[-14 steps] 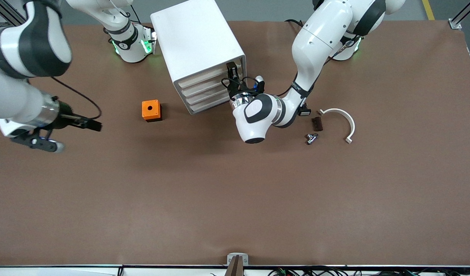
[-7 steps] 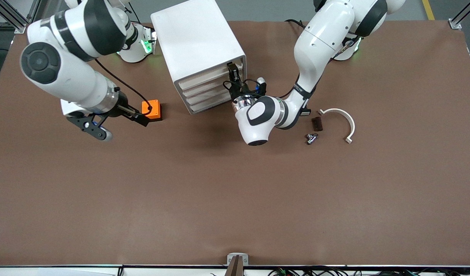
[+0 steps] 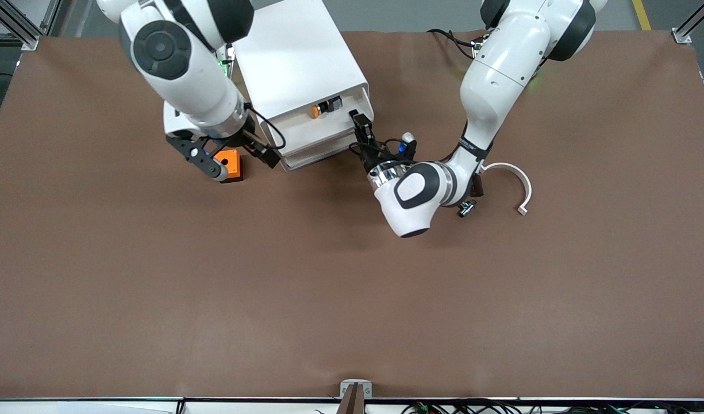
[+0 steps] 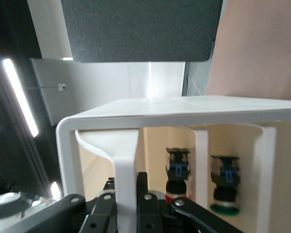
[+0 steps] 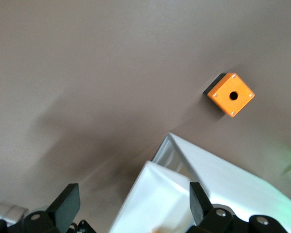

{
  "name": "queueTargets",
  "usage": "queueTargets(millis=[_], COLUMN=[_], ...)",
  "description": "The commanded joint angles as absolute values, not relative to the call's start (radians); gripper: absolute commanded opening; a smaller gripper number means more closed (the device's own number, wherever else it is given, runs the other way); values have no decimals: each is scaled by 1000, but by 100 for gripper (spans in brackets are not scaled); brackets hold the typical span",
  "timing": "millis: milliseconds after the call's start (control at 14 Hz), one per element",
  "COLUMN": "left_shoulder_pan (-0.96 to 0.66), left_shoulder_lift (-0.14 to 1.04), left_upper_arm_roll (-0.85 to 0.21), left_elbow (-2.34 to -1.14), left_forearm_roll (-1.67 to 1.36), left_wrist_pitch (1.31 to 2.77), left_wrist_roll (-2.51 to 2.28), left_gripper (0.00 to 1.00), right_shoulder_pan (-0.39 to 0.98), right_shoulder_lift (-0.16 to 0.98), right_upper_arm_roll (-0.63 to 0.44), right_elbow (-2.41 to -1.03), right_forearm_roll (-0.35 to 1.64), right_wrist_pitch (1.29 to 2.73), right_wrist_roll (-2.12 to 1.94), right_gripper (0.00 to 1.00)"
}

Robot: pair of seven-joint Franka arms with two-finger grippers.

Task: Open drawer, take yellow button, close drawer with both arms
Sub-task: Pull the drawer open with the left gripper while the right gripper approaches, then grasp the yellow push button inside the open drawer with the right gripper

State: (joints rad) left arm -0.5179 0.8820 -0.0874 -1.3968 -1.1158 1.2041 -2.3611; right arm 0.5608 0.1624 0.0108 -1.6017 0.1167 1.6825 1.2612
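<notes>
We note the drawer (image 3: 320,123) pulled out of its cabinet (image 3: 294,63); left gripper (image 3: 360,123) clamped on its front; button (image 3: 316,111) lying inside; right gripper (image 3: 237,152) spread wide beside the orange cube (image 3: 231,164).

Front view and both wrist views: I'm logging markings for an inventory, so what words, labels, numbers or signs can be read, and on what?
None can be read.
White robot arms: no legible lettering.
White rounded-corner cabinet: plain.
Orange cube with round hole: unmarked.
</notes>
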Motion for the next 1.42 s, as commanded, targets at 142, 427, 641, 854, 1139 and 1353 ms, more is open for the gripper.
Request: queueTargets(millis=[142,427,641,854,1139,1353], left_shoulder_pan=[-465,-417,-393,-387,-364,-353], left_shoulder_lift=[907,907,907,905,905,905], left_upper_arm_roll=[-75,-66,-52,-22,-14,-14], left_elbow=[-1379,-1376,-1376,-1376,-1376,-1376], left_forearm_roll=[-1143,-1144,-1144,-1146,-1146,-1146], left_wrist_pitch=[1216,1247,1252,1252,1252,1252], left_wrist_roll=[-2352,-2347,-2345,-2345,-2342,-2341], left_gripper=[10,10,10,10,11,13], right_shoulder_pan=[670,765,817,860,880,888], right_shoulder_lift=[167,176,202,248,307,344], right_upper_arm_roll=[-2,-2,-3,-3,-3,-2], right_elbow=[-1627,-1683,-1697,-1694,-1684,-1674], right_forearm_roll=[133,121,117,74,69,71], right_wrist_pitch=[1781,1880,1911,1960,1993,2029], right_wrist_roll=[1451,1586,1676,1771,1818,1853], right_gripper=[100,100,100,100,99,98])
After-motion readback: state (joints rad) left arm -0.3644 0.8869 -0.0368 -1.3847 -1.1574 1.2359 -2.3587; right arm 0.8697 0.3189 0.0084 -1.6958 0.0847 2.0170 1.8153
